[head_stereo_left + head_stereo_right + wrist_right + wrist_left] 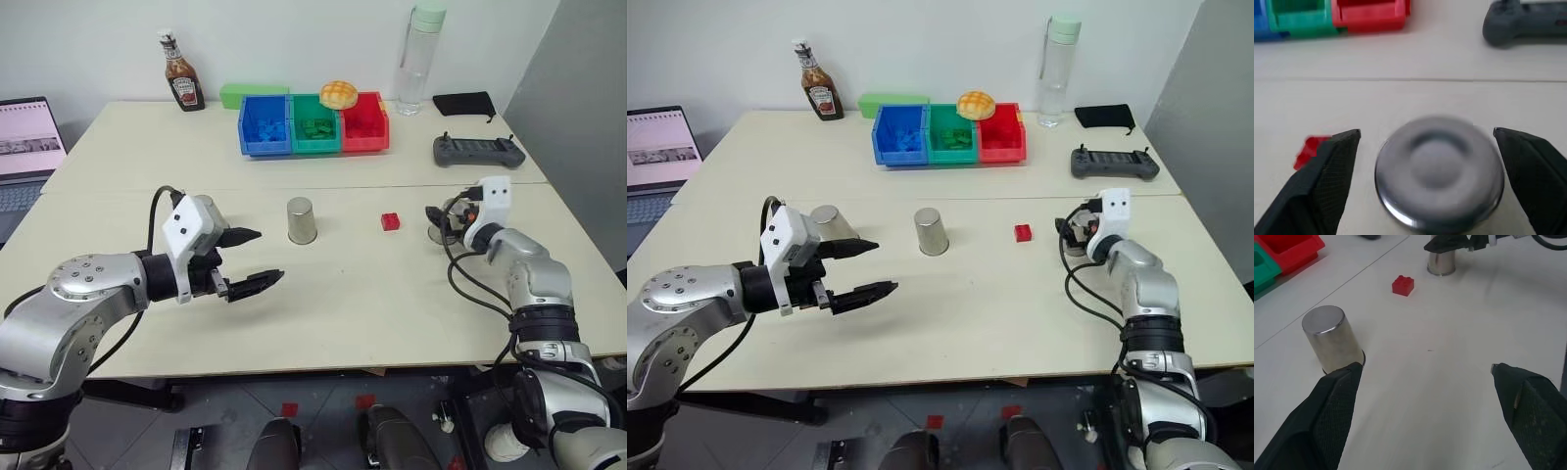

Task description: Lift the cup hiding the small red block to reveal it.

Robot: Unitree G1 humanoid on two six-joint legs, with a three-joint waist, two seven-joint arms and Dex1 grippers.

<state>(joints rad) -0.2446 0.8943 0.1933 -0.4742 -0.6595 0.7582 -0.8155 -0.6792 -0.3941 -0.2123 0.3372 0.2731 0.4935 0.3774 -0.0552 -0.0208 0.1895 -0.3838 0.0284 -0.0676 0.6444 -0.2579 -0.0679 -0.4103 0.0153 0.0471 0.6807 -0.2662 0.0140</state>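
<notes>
In the left eye view, a tiny bright red plastic brick (390, 221) lay uncovered on the pale wooden table (323, 304), right of centre. A tapered silvery metal cup (302, 220) stood upturned at the middle of the table. The right gripper (438, 220) hovered just right of the brick, around a second cup that its fingers mostly hid. The left gripper (253, 260) hung at the near left, jaws spread and empty.

In the right eye view, a third silvery cup (831, 221) showed just behind the left gripper's white housing. Blue, green and red storage bins (950, 135) sat at the far side, with a ketchup bottle (820, 84) far left and a black controller (1114, 163) far right.

In the left wrist view, the middle cup stood close to one open finger, with the brick farther off and the right gripper over its own cup beyond.

In the right wrist view, the set-down cup's (1439, 171) round base sat between widely parted fingers, neither of them touching it.

By my judgement the reveal was done: the block lay bare, its cup released beside it. The next move would call for drawing the right arm clear without knocking the cup.
</notes>
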